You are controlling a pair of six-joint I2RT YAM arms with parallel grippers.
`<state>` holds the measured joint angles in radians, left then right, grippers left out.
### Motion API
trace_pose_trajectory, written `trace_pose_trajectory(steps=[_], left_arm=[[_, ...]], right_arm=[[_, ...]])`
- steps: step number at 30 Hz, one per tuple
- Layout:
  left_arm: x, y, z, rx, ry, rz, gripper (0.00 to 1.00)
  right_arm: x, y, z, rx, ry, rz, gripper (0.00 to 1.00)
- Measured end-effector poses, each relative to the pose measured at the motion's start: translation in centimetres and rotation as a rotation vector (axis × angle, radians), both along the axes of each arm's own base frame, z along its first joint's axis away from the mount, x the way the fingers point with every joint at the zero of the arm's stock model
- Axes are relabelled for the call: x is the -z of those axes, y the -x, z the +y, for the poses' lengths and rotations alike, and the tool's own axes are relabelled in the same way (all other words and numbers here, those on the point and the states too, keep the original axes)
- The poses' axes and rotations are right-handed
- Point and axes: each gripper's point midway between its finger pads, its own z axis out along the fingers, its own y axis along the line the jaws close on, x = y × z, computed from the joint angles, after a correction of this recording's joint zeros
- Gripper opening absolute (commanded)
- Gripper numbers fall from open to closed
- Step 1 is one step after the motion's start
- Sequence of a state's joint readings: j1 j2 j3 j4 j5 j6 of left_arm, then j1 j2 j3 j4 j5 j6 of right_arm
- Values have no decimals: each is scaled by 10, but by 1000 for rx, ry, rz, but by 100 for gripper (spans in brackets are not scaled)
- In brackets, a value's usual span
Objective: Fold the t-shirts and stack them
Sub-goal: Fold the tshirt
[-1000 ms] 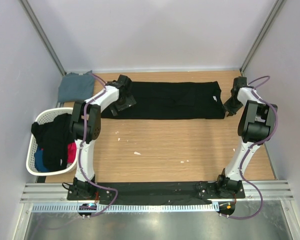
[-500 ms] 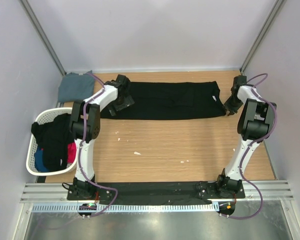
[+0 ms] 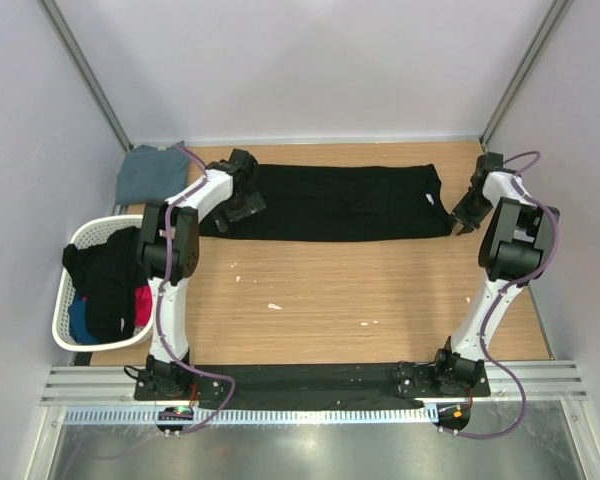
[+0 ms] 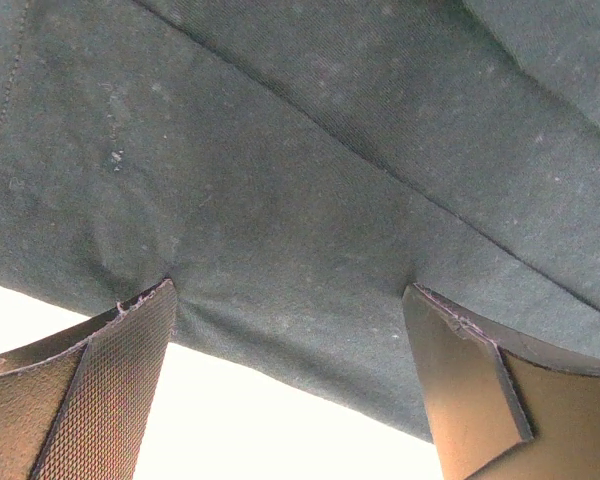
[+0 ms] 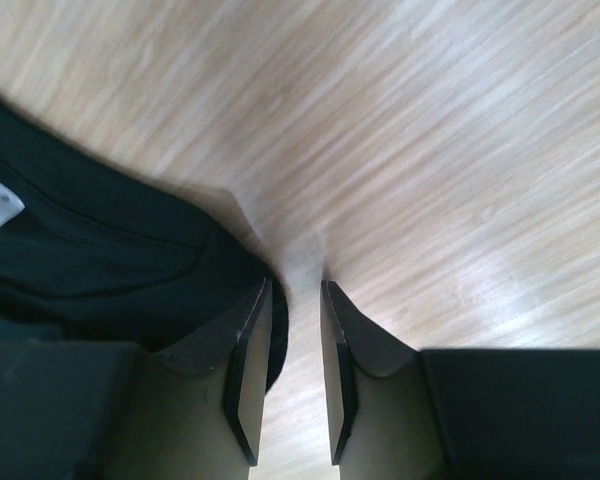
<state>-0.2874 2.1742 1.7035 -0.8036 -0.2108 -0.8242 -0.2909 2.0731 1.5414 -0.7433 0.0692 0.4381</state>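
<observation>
Bare wooden table (image 3: pixel 360 290) lies open between the arms' bases and the black t-shirt (image 3: pixel 340 202) stretched across the far side. A white laundry basket (image 3: pixel 62 300) crowds the left edge, with the folded grey-blue t-shirt (image 3: pixel 148 172) filling the far-left corner. Side walls hem in both arms closely.

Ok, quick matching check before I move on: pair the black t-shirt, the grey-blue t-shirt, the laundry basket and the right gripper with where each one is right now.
Things:
1. black t-shirt
2. grey-blue t-shirt
3. laundry basket
4. right gripper

Places:
A. far left corner of the table
B. spread across the far side of the table between the arms
C. at the table's left edge, holding dark and coloured clothes
D. low over bare wood beside the shirt's collar end

Pairs: 1-B, 2-A, 3-C, 4-D
</observation>
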Motion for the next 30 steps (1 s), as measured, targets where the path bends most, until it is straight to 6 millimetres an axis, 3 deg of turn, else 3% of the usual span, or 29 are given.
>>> trace_pose_trajectory(steps=[5, 12, 15, 18, 23, 26, 30], left_arm=[[0, 1, 2, 38, -11, 6, 96], [-2, 2, 1, 77, -13, 9, 96], [-10, -1, -2, 87, -1, -4, 96], [-28, -9, -10, 105, 19, -50, 96], [-69, -19, -35, 151, 81, -153, 96], [-88, -23, -63, 205, 133, -209, 96], [-100, -21, -111, 303, 222, -262, 96]], right_arm=[[-19, 2, 10, -35, -58, -8, 36], [-109, -27, 34, -157, -73, -275, 39], [-128, -40, 55, -231, -86, -352, 37], [-111, -49, 79, -295, -121, -336, 36], [-44, -52, 114, -365, -186, -199, 36], [-20, -55, 129, -392, -207, -157, 35], [-6, -67, 140, -419, -208, -168, 34]])
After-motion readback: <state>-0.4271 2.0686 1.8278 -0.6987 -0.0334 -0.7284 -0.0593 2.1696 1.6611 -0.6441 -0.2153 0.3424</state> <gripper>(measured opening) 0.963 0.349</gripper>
